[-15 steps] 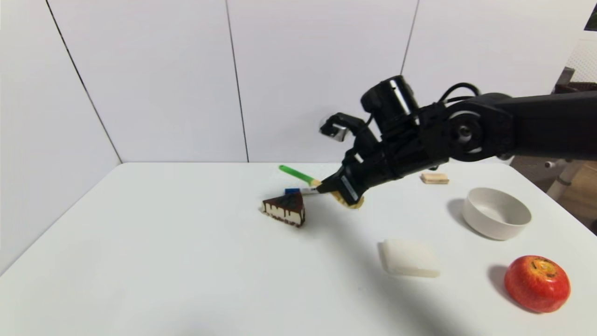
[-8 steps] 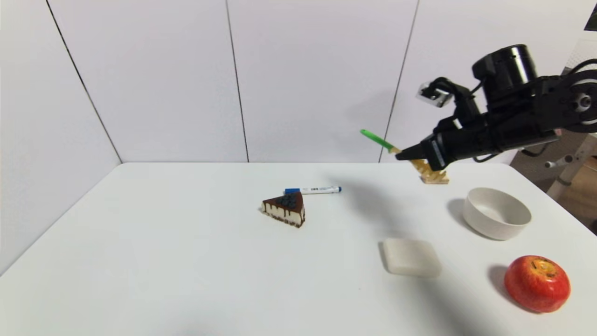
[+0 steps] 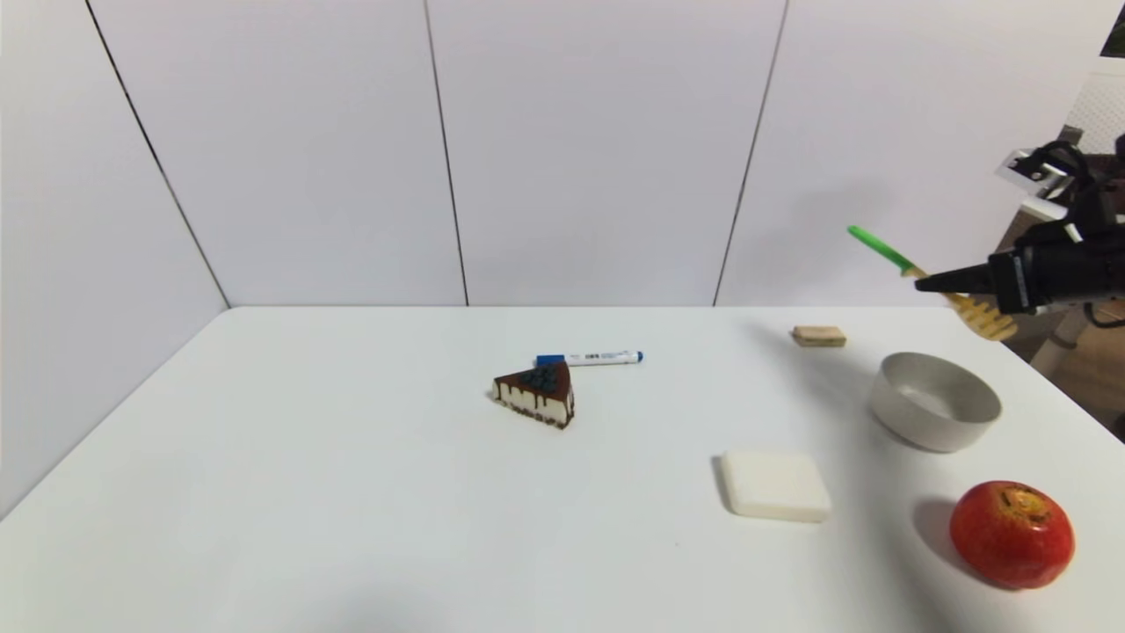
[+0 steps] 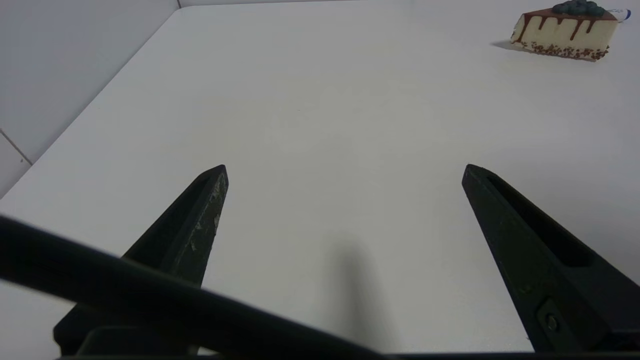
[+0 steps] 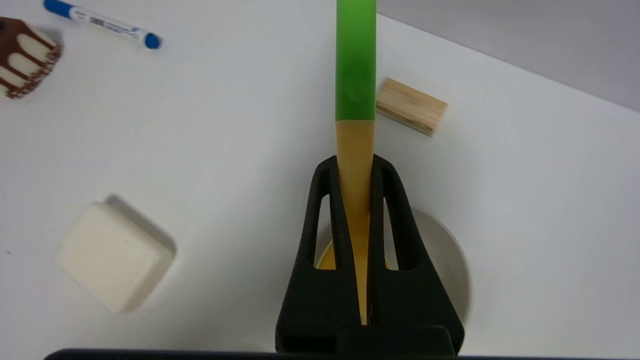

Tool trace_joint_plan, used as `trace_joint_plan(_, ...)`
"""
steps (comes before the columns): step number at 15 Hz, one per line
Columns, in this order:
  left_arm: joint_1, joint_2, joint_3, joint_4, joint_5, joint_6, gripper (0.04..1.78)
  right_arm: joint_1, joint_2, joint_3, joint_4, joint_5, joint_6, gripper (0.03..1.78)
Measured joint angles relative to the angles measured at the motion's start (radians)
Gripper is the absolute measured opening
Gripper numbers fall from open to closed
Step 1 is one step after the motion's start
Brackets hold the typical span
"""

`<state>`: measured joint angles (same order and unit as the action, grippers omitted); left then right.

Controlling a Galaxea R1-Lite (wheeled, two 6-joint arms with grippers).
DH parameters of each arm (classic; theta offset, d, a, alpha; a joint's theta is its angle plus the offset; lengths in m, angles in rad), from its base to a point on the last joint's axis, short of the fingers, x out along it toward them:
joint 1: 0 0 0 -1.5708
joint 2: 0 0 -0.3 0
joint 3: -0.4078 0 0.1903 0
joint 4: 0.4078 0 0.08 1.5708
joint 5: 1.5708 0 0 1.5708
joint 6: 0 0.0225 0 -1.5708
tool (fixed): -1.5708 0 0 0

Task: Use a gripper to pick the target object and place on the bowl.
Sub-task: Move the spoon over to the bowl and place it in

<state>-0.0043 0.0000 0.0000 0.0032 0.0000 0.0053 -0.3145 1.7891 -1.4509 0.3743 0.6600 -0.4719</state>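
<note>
My right gripper (image 3: pixel 923 281) is shut on the pasta spoon (image 3: pixel 883 252) at the pale yellow neck, in the air at the far right. The green handle points up and to the left; the toothed yellow head (image 3: pixel 986 322) hangs above the far rim of the beige bowl (image 3: pixel 935 401). In the right wrist view the gripper (image 5: pixel 356 165) clamps the spoon (image 5: pixel 355 75), and the bowl (image 5: pixel 442 250) lies below, mostly hidden behind the fingers. My left gripper (image 4: pixel 345 172) is open and empty over bare table, out of the head view.
A cake slice (image 3: pixel 537 394) and a blue-capped marker (image 3: pixel 591 358) lie mid-table. A white square block (image 3: pixel 775 484) sits left of the bowl, a red apple (image 3: pixel 1011 532) near the front right, and a small wooden block (image 3: pixel 818 335) behind the bowl. The table's right edge is close to the bowl.
My right gripper has lifted the spoon from beside the marker and carried it up and to the right, from mid-table to above the bowl. The arm has mostly left the head view.
</note>
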Motion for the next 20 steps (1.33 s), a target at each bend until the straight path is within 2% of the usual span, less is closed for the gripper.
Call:
trace_joint_plan(3, 0.000, 0.000, 0.000, 0.000, 0.000, 0.000, 1.69, -0.079, 0.003, 0.053, 0.003, 0.016, -0.027, 0.11)
trace_joint_plan(7, 0.000, 0.000, 0.000, 0.000, 0.000, 0.000, 1.69, -0.101, -0.008, 0.078, 0.001, 0.018, -0.028, 0.11)
trace_joint_plan(8, 0.000, 0.000, 0.000, 0.000, 0.000, 0.000, 1.69, -0.102, -0.004, 0.079, -0.011, 0.031, -0.028, 0.11)
trace_joint_plan(10, 0.000, 0.000, 0.000, 0.000, 0.000, 0.001, 1.69, -0.102, 0.007, 0.093, -0.050, 0.097, -0.028, 0.11)
trace_joint_plan(12, 0.000, 0.000, 0.000, 0.000, 0.000, 0.000, 1.69, -0.100, 0.020, 0.129, -0.120, 0.156, -0.029, 0.11)
trace_joint_plan(13, 0.000, 0.000, 0.000, 0.000, 0.000, 0.000, 1.69, -0.099, 0.028, 0.150, -0.166, 0.170, -0.028, 0.11)
trace_joint_plan(20, 0.000, 0.000, 0.000, 0.000, 0.000, 0.000, 1.69, -0.078, 0.108, 0.280, -0.473, 0.180, -0.028, 0.11)
